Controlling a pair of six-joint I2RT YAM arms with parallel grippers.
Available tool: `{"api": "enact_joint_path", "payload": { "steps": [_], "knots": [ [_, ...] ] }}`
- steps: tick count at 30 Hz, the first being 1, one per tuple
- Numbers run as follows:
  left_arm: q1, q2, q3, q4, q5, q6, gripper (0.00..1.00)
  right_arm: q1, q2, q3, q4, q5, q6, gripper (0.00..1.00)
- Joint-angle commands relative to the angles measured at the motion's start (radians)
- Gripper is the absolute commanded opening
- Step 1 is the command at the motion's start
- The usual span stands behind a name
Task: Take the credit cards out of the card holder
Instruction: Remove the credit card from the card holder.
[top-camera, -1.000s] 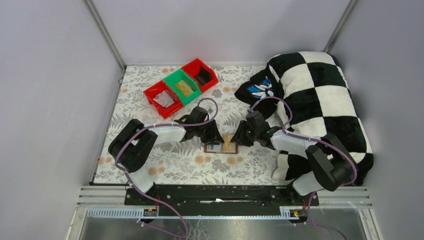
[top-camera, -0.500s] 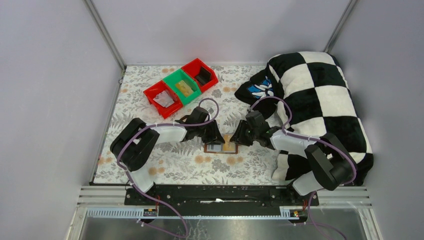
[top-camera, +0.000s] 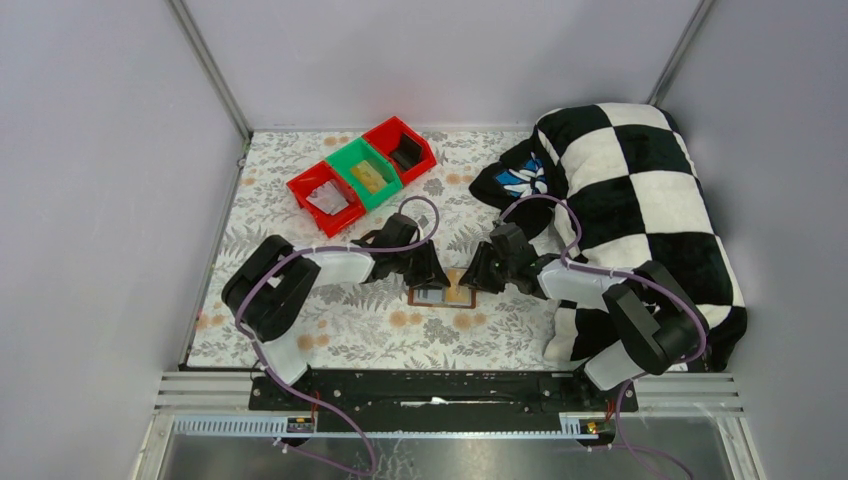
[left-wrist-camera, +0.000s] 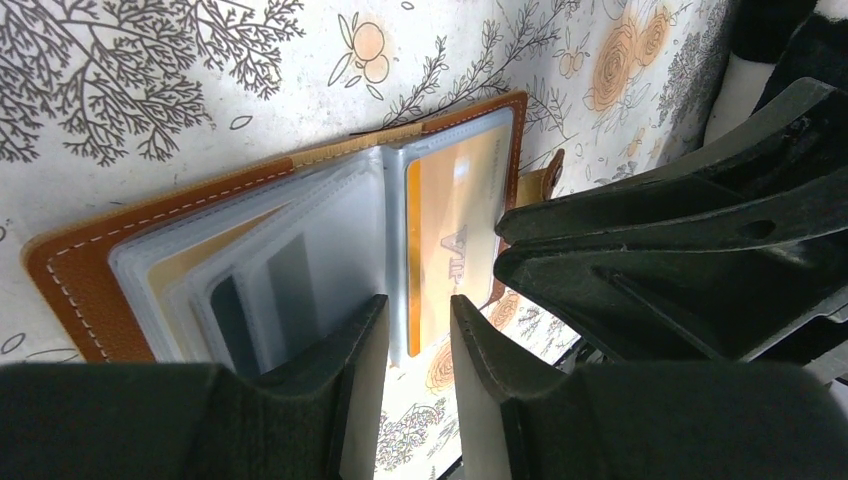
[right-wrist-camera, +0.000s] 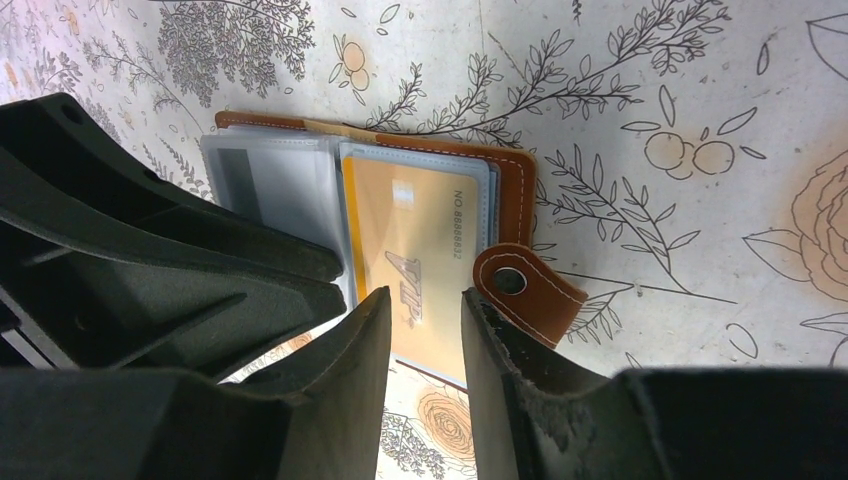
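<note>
**Open card holder lies between two slightly parted claws**

The card holder (top-camera: 441, 294) lies open mid-table, a little toward the near edge. Both arms hide its far edge in the top view. The left gripper (left-wrist-camera: 418, 305) and right gripper (right-wrist-camera: 425, 298) each show a narrow gap between the fingers, with nothing visibly pinched. A gold VIP card (right-wrist-camera: 415, 235) sits sleeved in the half toward the right edge, its far end hidden by fingers. Other credit cards (left-wrist-camera: 215, 265) inside the clear sleeves (left-wrist-camera: 330, 230) are too blurred to count.

Floral tablecloth (top-camera: 350, 330) covers the work surface. Three bins stand touching in a diagonal row, far left: red bin (top-camera: 325, 198), green bin (top-camera: 366, 173), second red bin (top-camera: 401, 148). Black-and-white checkered blanket (top-camera: 640, 200) lies heaped at right, a dark blue-printed cloth (top-camera: 520, 180) against its left edge.
</note>
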Motion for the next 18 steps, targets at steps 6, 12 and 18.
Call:
{"api": "enact_joint_path", "payload": {
  "steps": [6, 12, 18],
  "knots": [
    [-0.001, 0.033, 0.025, -0.032, -0.027, 0.039, 0.34, 0.004, -0.027, -0.032, -0.006, 0.042, 0.001, 0.39],
    [-0.001, 0.034, 0.022, -0.033, -0.031, 0.039, 0.34, 0.005, -0.032, -0.044, 0.006, 0.036, 0.004, 0.39],
    [-0.001, 0.039, 0.021, -0.038, -0.03, 0.044, 0.34, 0.006, -0.021, -0.044, 0.037, 0.011, 0.008, 0.38]
  ]
}}
